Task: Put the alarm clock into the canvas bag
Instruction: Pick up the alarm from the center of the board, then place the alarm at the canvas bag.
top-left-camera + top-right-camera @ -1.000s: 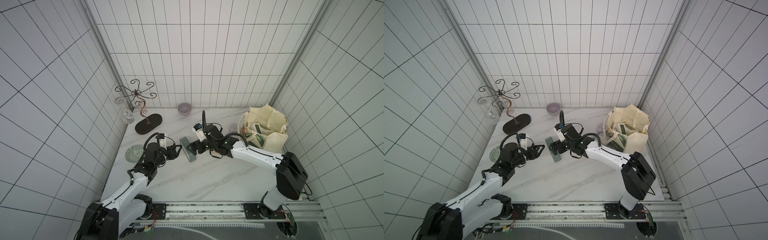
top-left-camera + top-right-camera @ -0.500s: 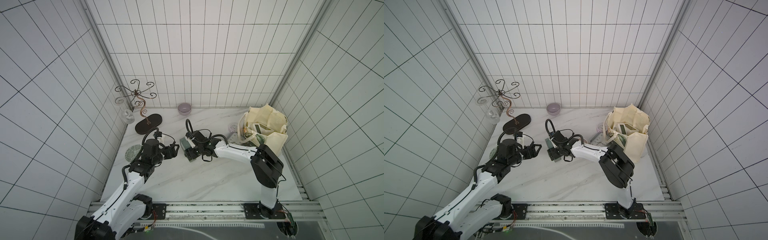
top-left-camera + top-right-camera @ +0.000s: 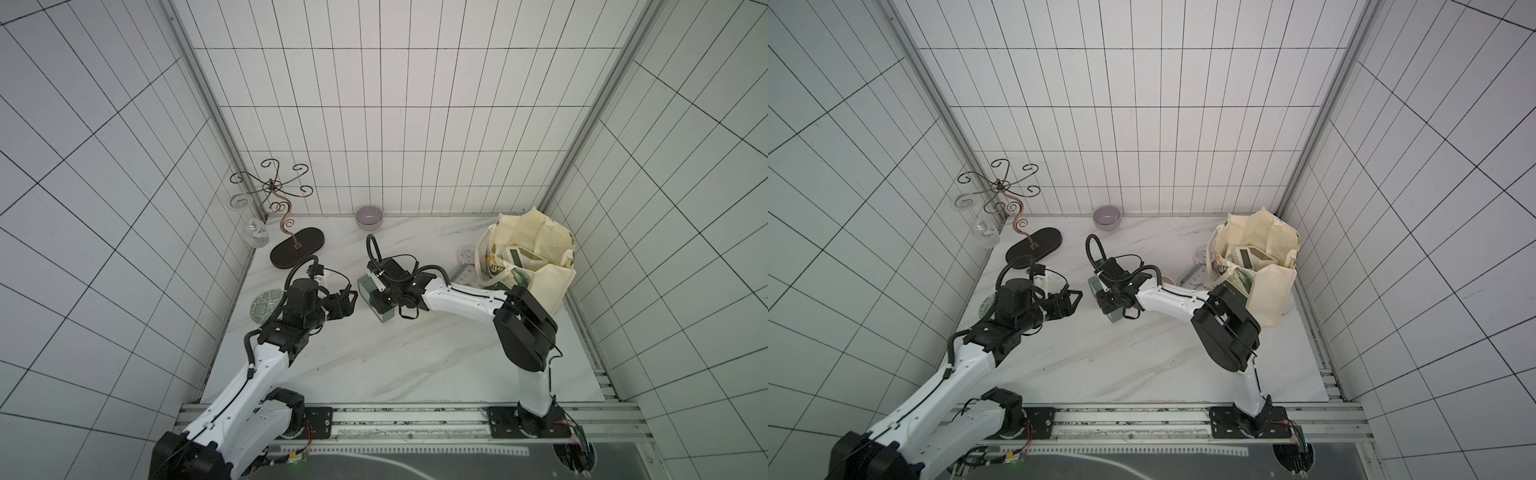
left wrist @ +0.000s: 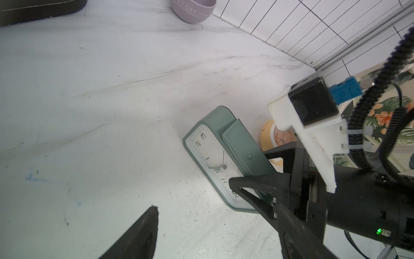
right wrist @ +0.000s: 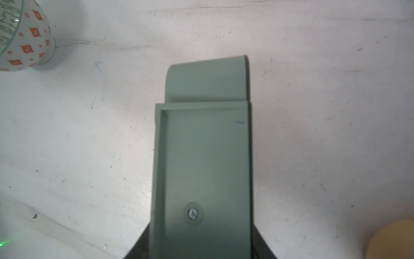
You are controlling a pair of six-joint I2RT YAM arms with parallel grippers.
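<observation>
1. Found the alarm clock [image 4: 210, 150] standing on edge on the worktop [image 3: 395, 365], a little left of its middle, well apart from the canvas bag [image 3: 557, 284] at the far right corner.
2. Saw the right pincer [image 4: 247, 167] closed across the clock's thickness, one finger over the face and one behind; judged the lift not yet begun.
3. Saw the left pincer [image 3: 348, 302] spread wide and empty, just beside the clock but apart from it.
4. Judged the step in hand to be securing and raising the clock. Best done by squeezing firmly before any lift, rising straight up to spare the yellow round pot [image 4: 268, 134] just behind, then carrying high enough to clear the bag's rim and handles.
5. Noted the right arm stretched low and nearly level from the near right edge toward the middle of the worktop. Noted the left arm bent at the elbow, aimed at the clock.
</observation>
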